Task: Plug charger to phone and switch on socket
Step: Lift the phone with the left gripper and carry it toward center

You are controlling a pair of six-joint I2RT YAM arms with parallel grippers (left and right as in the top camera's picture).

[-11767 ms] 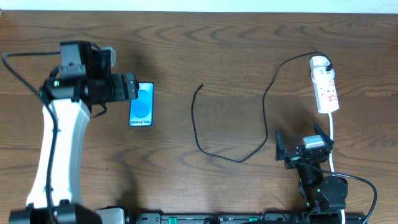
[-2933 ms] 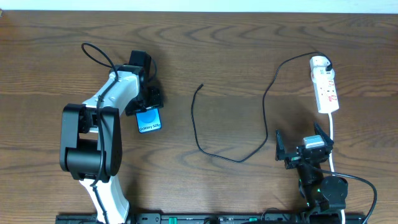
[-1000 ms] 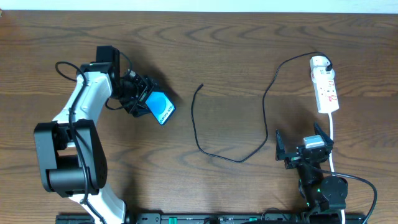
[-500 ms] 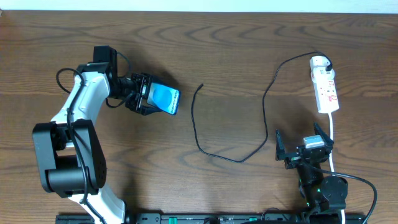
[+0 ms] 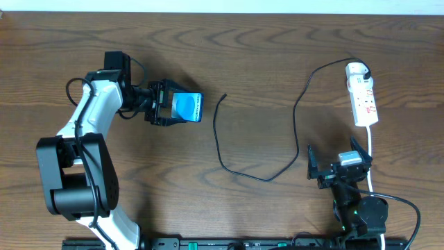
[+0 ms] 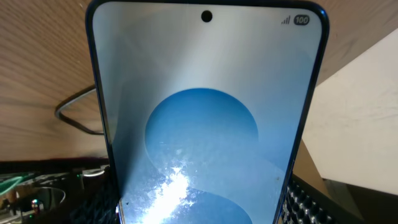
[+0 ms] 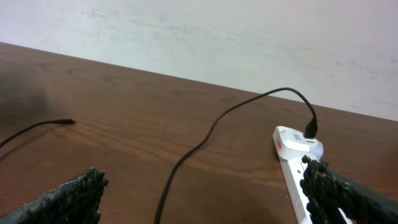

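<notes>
My left gripper (image 5: pixel 165 110) is shut on the phone (image 5: pixel 187 107), holding it above the table left of centre, blue screen up. The phone's screen (image 6: pixel 202 124) fills the left wrist view. The charger cable (image 5: pixel 229 163) lies in a loop across the middle of the table, its free tip (image 5: pixel 225 96) just right of the phone. Its plug head (image 5: pixel 364 70) sits in the far end of the white socket strip (image 5: pixel 363 97) at the far right. The strip (image 7: pixel 295 168) and cable (image 7: pixel 205 137) also show in the right wrist view. My right gripper (image 5: pixel 338 169) is open and empty, near the front right.
The socket strip's white cord (image 5: pixel 370 156) runs towards the front beside my right gripper. The wooden table (image 5: pixel 263 55) ends at a pale wall behind.
My left gripper has lifted the phone off the table, carried it right and turned it so its long side points towards the cable tip. The right arm has not moved.
</notes>
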